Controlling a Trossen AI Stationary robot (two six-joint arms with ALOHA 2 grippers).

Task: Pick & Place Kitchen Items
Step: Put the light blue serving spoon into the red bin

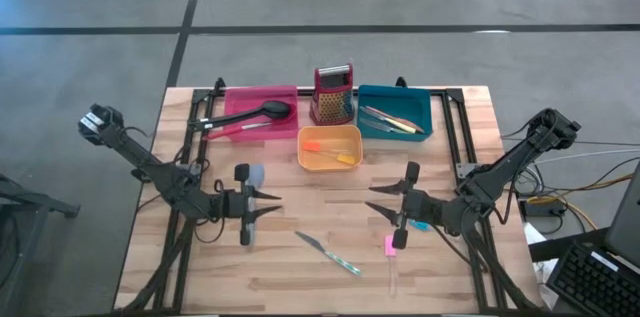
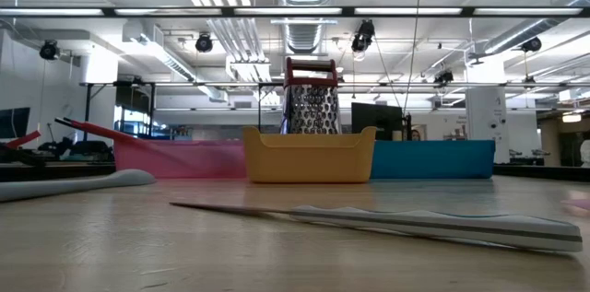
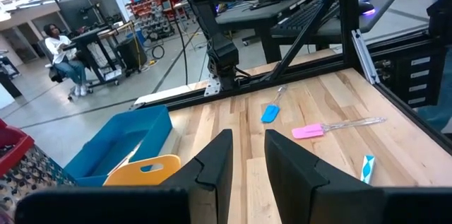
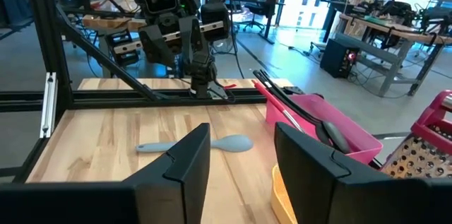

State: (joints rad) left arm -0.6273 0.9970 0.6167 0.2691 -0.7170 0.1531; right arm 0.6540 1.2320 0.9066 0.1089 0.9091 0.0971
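Note:
A slim knife with a teal-and-white handle (image 1: 327, 253) lies flat on the table near the front middle, and shows close up in the low view (image 2: 415, 223). A pale grey spoon (image 1: 250, 175) lies by my left gripper. A small pink spatula (image 1: 390, 246) and a blue piece (image 1: 419, 225) lie by my right gripper. My left gripper (image 1: 272, 206) is open and empty above the table's left half, its fingers pointing right (image 3: 247, 136). My right gripper (image 1: 372, 199) is open and empty above the right half, its fingers pointing left (image 4: 241, 131).
Along the far side stand a pink tray (image 1: 240, 107) holding a black spoon and a red utensil, an orange tray (image 1: 330, 162) with small orange pieces, a teal tray (image 1: 425, 117) with several utensils, and an upright red box grater (image 1: 333, 95). Bare wood lies between the grippers.

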